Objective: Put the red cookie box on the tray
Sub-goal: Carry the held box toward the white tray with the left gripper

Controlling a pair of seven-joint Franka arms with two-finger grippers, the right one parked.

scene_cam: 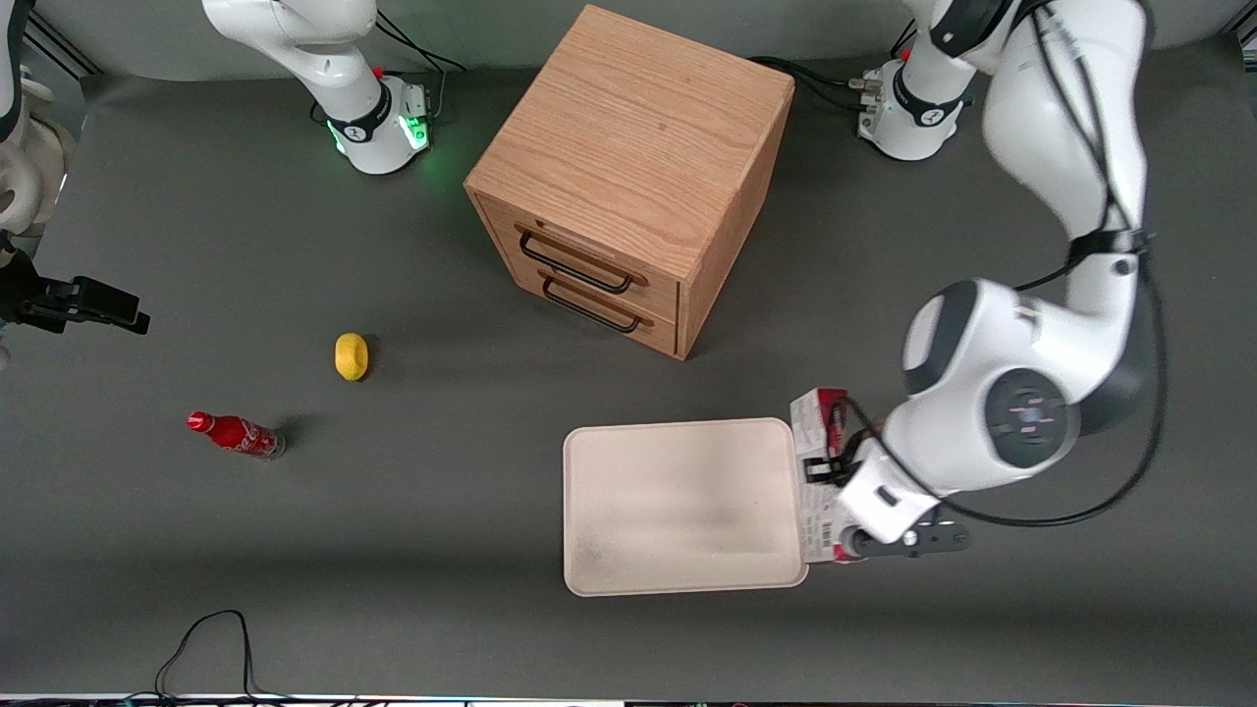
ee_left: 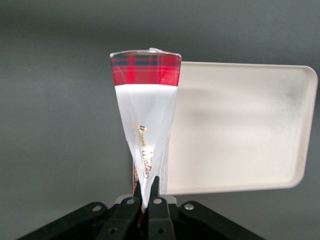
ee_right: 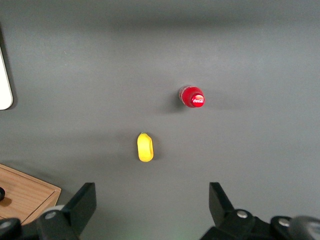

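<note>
The red cookie box (scene_cam: 823, 422) is a slim carton with white printed panels and a tartan end. It runs along the short edge of the cream tray (scene_cam: 678, 506) at the working arm's end of the table. My gripper (scene_cam: 821, 473) is above it and shut on its middle. In the left wrist view the box (ee_left: 145, 115) stretches away from the gripper (ee_left: 147, 192), whose fingers pinch its white panel, and it overlaps the rim of the tray (ee_left: 240, 125). I cannot tell whether the box rests on the table or hangs just above it.
A wooden drawer cabinet (scene_cam: 628, 177) stands farther from the front camera than the tray. A yellow lemon (scene_cam: 351, 355) and a small red cola bottle (scene_cam: 236, 434) lie toward the parked arm's end. A black cable (scene_cam: 206, 643) loops at the table's near edge.
</note>
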